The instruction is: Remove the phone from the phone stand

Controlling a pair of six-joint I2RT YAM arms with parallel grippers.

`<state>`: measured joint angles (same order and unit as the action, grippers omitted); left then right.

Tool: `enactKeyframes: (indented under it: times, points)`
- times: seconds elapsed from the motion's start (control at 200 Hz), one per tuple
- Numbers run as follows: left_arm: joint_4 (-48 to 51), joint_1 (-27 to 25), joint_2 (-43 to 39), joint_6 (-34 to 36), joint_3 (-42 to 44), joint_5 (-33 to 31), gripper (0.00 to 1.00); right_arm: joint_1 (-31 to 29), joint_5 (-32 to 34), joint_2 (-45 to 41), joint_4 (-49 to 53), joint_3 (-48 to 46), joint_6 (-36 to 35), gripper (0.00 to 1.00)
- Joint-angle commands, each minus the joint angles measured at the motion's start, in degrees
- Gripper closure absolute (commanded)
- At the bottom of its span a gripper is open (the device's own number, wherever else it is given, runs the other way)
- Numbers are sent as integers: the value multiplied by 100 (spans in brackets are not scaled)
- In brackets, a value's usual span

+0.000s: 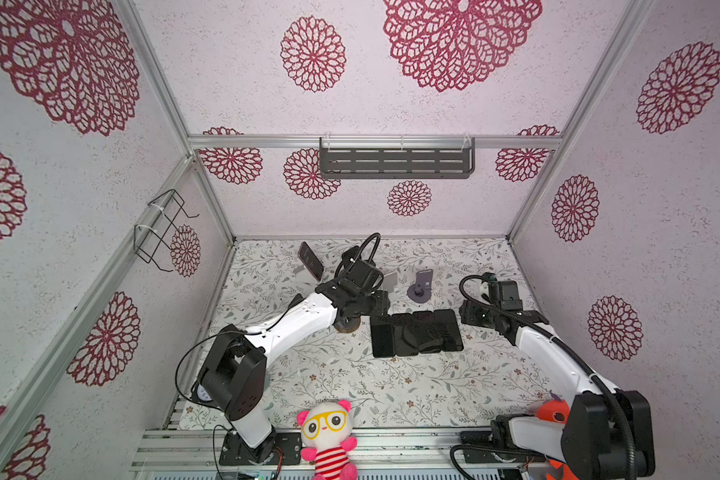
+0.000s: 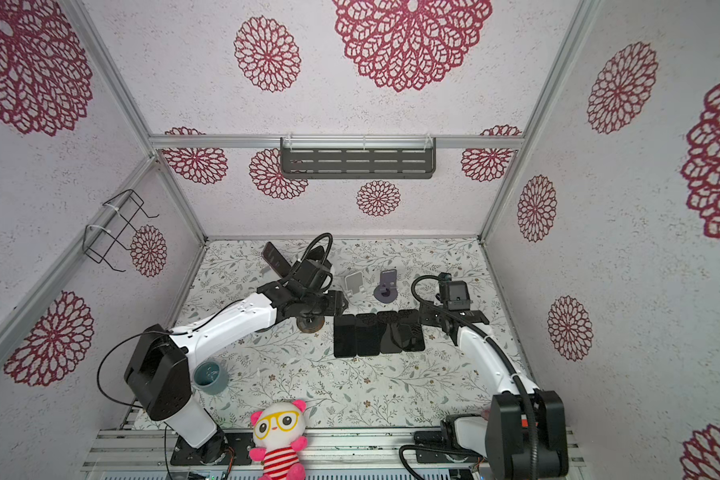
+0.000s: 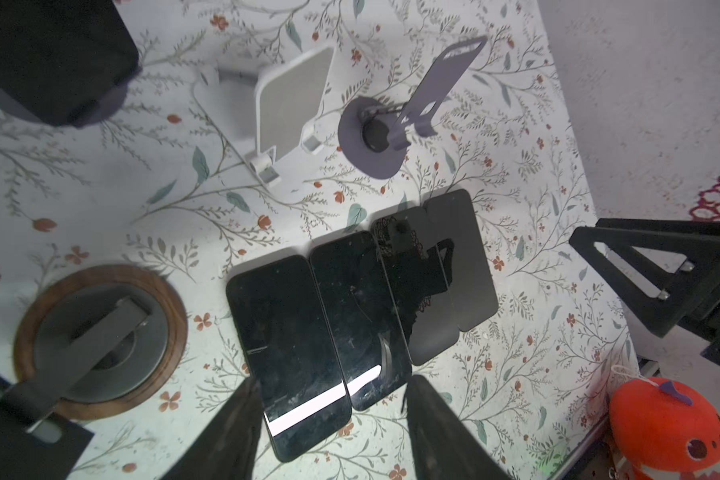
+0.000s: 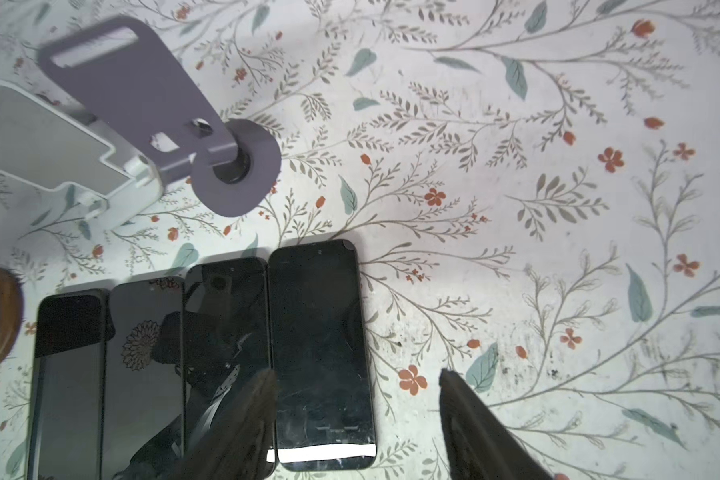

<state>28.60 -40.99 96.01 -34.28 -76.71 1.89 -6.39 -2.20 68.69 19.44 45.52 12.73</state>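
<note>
And the right gripper (image 4: 357,372) hung with jaws apart over the rightmost black glass-fronted phone (image 4: 321,353), which lay flat on the floral tablecloth (image 4: 558,208), last in a row of four (image 1: 408,336), near the purple round-based plastic stand (image 4: 242,195). The left gripper (image 3: 335,380), likewise spread wide, hovered over the row's other end.

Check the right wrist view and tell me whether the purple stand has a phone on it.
No, the purple stand has a bare plate, and four phones lie flat on the table beside it.
</note>
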Motion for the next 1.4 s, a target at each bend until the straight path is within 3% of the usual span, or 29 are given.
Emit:
enactKeyframes:
  times: [0.0, 0.09, 0.155, 0.5, 0.701, 0.766, 0.966, 1.391]
  points:
    - [246, 38, -298, 765, -411, -450, 39, -18, -165, -411, 33, -15, 105, 34]
    - [640, 230, -374, 1053, -705, -718, 36, -20, -94, -788, 26, -101, 200, 32]
    - [706, 447, -458, 1217, -770, -741, 34, -15, -167, -1041, -10, -179, 271, 26]
    - [721, 1938, -618, 1812, -1092, -391, 25, -16, -541, -1436, 323, -67, 285, 25]
    - [62, 2845, -317, 2133, -1078, 1199, 26, -19, -580, -1252, 367, -82, 315, 25]
    - [-94, 2941, -83, 2496, -1167, 1833, 27, -19, -644, -1177, 367, -87, 317, 26]
    - [810, 3036, 991, 3111, -2338, 2428, 26, -20, -596, -1165, 511, -163, 265, 26]
    - [5, 2831, 2085, 3134, -2702, 2502, 31, -18, -551, -1202, 350, -377, 321, 27]
